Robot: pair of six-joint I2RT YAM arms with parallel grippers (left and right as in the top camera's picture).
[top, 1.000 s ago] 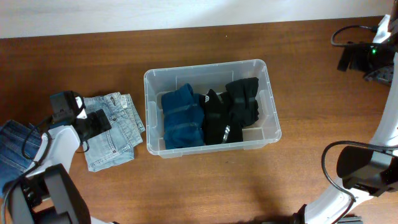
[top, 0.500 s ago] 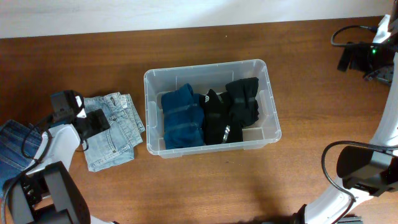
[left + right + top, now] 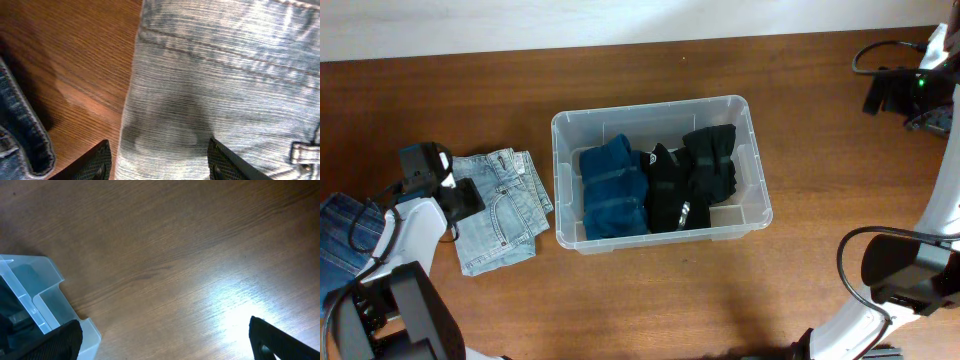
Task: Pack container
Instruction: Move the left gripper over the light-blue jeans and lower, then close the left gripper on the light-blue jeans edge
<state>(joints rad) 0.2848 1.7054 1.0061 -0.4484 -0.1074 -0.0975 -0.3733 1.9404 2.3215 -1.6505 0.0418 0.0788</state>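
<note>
The left gripper [image 3: 160, 161], jaws spread, hangs low over the folded pale jeans [image 3: 508, 215], perhaps touching them, while the clear container [image 3: 563, 125] sits just beyond the jeans, far nearer this hand than the right gripper [image 3: 165, 340], also spread.

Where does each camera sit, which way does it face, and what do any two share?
Overhead: fixed above the table, looking straight down at the container, light jeans, left arm and right arm.
Left wrist: just over the light jeans, looking down; left gripper open at the bottom edge.
Right wrist: over bare table, looking down past a container corner; right gripper open at the bottom edge.
Shared: overhead and left wrist show the light jeans; overhead and right wrist show the container.
</note>
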